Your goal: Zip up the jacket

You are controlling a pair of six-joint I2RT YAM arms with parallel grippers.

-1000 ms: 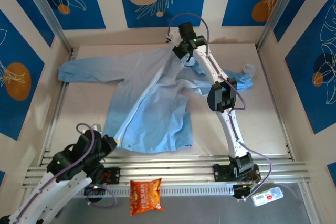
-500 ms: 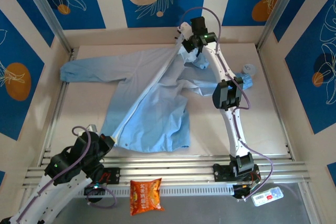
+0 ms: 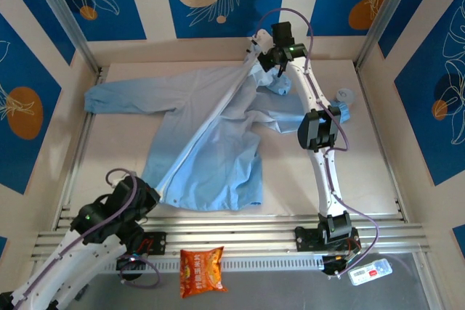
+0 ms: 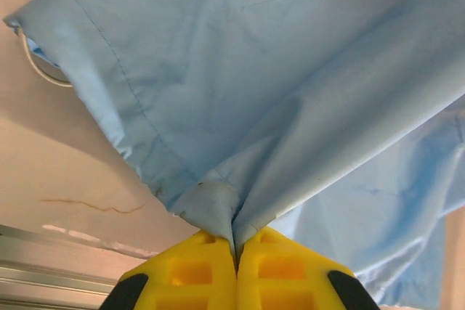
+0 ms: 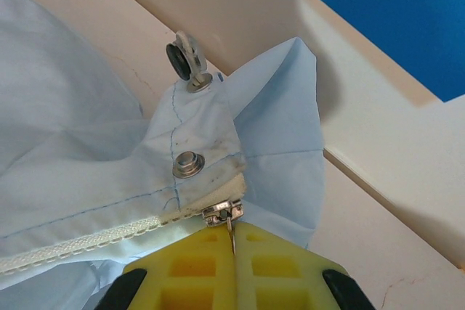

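Observation:
The light-blue jacket (image 3: 211, 136) lies spread on the table, its whitish zipper strip (image 3: 211, 125) running from the bottom hem up to the collar. My left gripper (image 4: 236, 248) is shut on the jacket's bottom hem corner (image 4: 211, 205) near the table's front edge. My right gripper (image 5: 234, 241) is shut on the metal zipper pull (image 5: 221, 213), which sits at the top end of the zipper tape (image 5: 94, 241) by the collar's snap button (image 5: 187, 163). In the top view the right gripper (image 3: 263, 54) is at the far wall, the left gripper (image 3: 149, 197) at the hem.
An orange snack bag (image 3: 200, 271) lies on the front ledge, outside the work area. A small round white object (image 3: 344, 95) sits right of the jacket's right sleeve. The back wall rises just behind the right gripper.
My right gripper has moved up and to the right along the zipper towards the back wall, pulling the collar end with it. The left arm has shifted slightly while holding the hem.

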